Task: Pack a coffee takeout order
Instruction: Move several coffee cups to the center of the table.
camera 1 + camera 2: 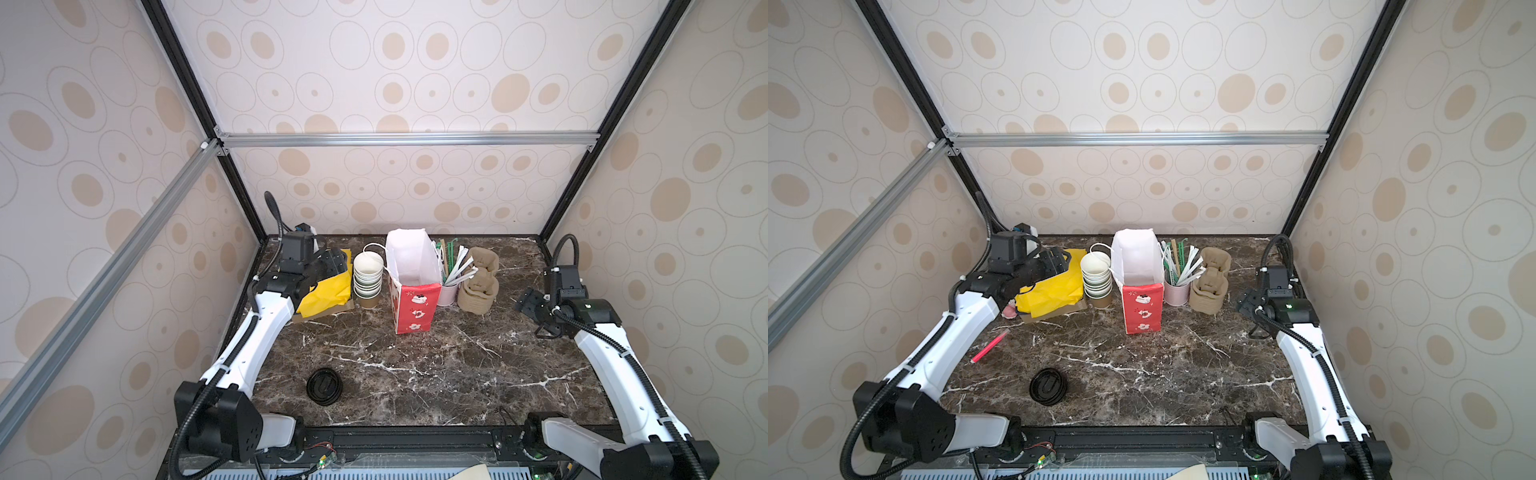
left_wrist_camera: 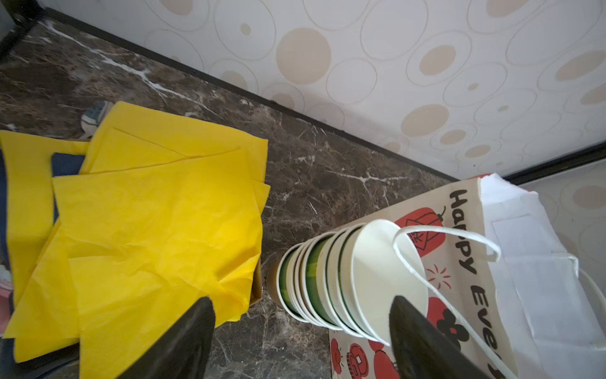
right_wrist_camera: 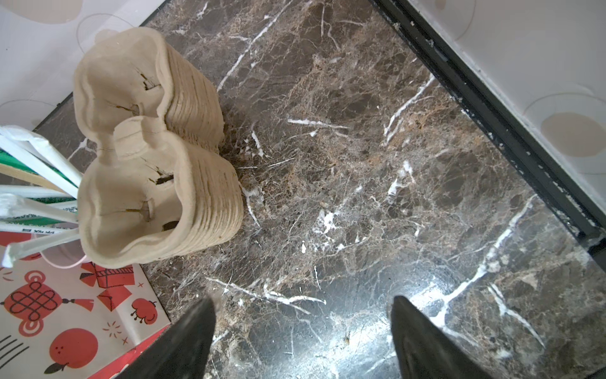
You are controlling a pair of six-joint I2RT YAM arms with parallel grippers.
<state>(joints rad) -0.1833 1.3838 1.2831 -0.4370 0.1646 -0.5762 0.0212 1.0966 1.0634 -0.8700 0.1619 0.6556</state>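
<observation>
Hovering with left gripper [image 2: 301,305] and right gripper [image 3: 303,305] open, empty.
Facing yellow napkins [image 1: 328,291] at 10 o'clock, pulp trays [image 1: 478,286] at 2 o'clock.

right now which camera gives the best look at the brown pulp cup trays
The right wrist view: the tray stack is close, with both cup wells and the layered edges clear. Both top views show it small, far back beside the straw holder. The left wrist view misses it.
</observation>
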